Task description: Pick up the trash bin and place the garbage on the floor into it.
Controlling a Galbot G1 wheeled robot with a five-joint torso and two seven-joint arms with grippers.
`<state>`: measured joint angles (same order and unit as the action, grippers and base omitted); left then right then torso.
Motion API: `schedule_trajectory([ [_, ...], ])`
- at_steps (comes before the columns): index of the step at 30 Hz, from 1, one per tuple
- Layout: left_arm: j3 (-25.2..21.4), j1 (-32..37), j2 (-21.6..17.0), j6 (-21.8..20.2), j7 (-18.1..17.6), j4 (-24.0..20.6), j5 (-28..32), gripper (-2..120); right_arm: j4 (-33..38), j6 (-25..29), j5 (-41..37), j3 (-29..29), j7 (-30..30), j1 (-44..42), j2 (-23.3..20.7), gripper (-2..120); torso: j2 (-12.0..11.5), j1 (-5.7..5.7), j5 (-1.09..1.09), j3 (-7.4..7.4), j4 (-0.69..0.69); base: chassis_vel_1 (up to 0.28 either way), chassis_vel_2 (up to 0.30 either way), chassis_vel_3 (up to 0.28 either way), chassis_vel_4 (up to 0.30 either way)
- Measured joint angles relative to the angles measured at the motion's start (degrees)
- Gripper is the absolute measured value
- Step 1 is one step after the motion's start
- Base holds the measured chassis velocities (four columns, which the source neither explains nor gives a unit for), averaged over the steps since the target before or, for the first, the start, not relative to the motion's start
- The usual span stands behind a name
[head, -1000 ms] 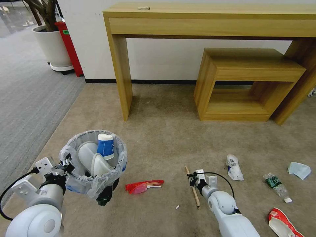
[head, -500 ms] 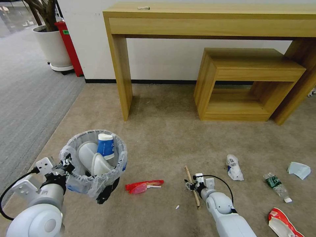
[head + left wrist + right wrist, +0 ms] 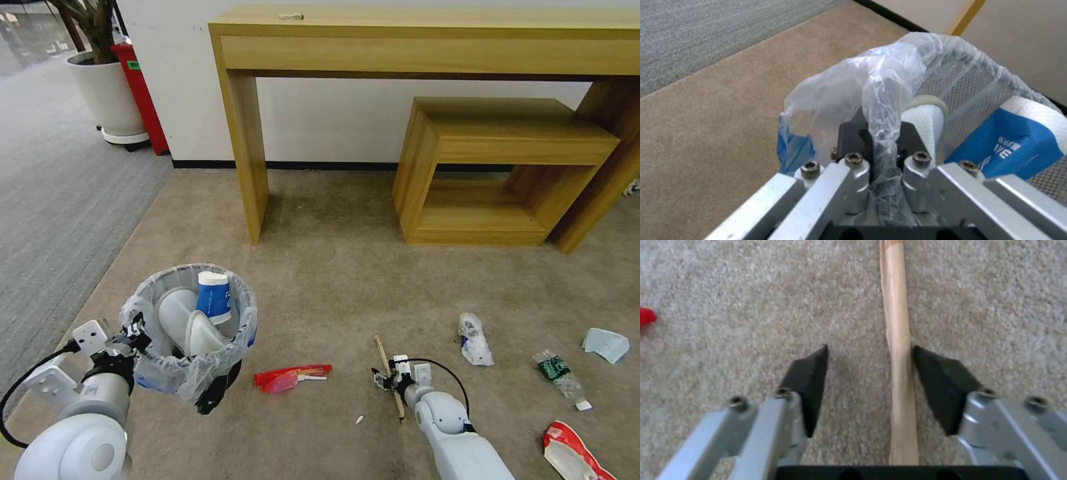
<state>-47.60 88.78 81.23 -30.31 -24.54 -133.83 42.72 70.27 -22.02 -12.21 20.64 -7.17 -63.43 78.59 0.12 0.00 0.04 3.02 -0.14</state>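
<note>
On the beige floor (image 3: 333,280), a wooden stick (image 3: 898,350) is straddled lengthwise by the right gripper (image 3: 869,356), jaws wide, one pad touching it. Letters "WE" are read on a blue-white cup (image 3: 1013,146) inside the trash bin (image 3: 190,320), whose bag-covered rim is clamped by the left gripper (image 3: 882,146).

Floor (image 3: 347,280): beige carpet, short matt pile. Stick (image 3: 898,340): pale smooth wood. Bin (image 3: 190,320): black mesh, lined with crinkled glossy clear plastic. Right gripper (image 3: 869,386): brushed metal, matt black pads. Cup (image 3: 213,297): printed paper.
</note>
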Motion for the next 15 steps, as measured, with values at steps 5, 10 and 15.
schedule_trajectory([
  [5,0.0,0.1,0.1,0.0,0.0,-0.1,0.0,3,-0.1,0.1,0.5,0.0,-0.3,-0.1,-0.3,34,0.0,0.00,0.00,0.00,0.00,0.000,0.000,0.000,0.000],
  [10,0.0,0.1,0.3,0.0,0.0,-0.2,-0.3,3,0.0,0.5,0.8,0.0,-0.8,-0.5,-0.8,14,0.0,0.00,0.00,0.00,0.00,0.000,0.000,0.000,0.000],
  [15,0.3,0.1,0.5,0.0,0.0,-0.4,-0.7,3,0.4,1.3,0.9,0.0,-0.9,-0.8,-1.2,0,0.0,0.00,0.01,0.00,0.00,0.000,0.000,0.000,0.000],
])
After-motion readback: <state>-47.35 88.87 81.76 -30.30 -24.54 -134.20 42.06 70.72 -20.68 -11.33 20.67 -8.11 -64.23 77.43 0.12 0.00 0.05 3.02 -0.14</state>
